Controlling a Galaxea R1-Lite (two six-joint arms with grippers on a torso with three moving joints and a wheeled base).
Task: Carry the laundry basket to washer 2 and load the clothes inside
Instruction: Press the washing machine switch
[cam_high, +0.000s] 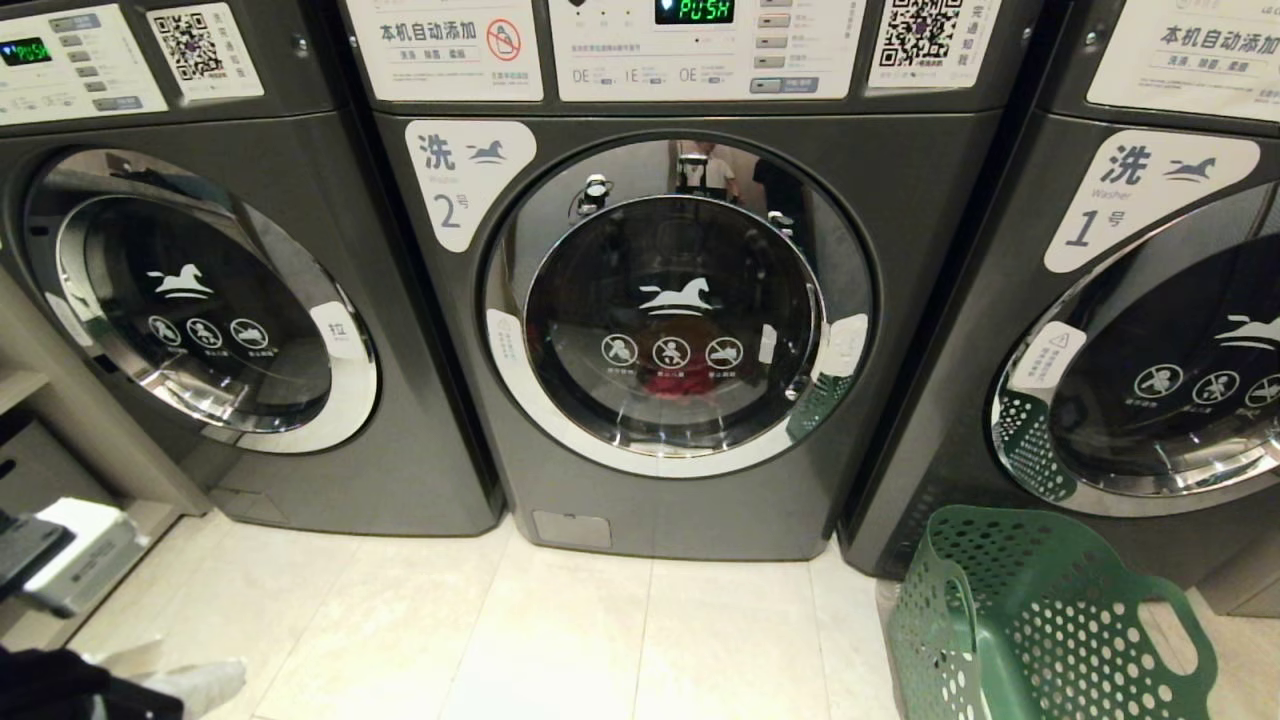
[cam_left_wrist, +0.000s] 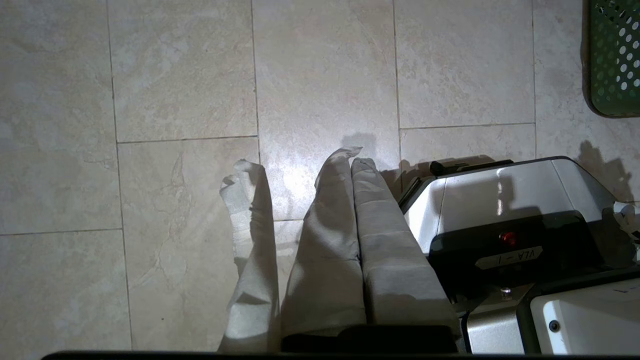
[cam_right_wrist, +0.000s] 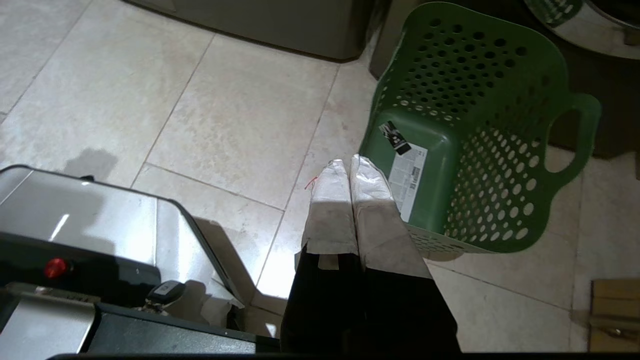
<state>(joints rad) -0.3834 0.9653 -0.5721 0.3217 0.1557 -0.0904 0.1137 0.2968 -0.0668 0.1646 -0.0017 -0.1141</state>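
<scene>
- washer 2 (cam_high: 680, 300) has its door closed, with red fabric (cam_high: 680, 380) visible low behind the glass; the clothes look loaded.
- your laundry basket (cam_right_wrist: 465, 145) sits empty on the floor tiles (cam_high: 560, 640), in front of washer 1 (cam_high: 1150, 330).
- right gripper (cam_right_wrist: 350, 167) hangs just beside the basket, jaws pressed together on nothing; swing it carelessly and you could knock the basket.
- left gripper (cam_left_wrist: 350, 155) is likewise closed and empty, above the floor beside the robot base (cam_left_wrist: 500, 210).

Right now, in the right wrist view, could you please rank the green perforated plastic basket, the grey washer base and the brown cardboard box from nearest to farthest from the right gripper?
From the right gripper:
1. Green perforated plastic basket, right beside the fingertips.
2. Grey washer base, across the floor tiles.
3. Brown cardboard box, at the frame's edge.
</scene>
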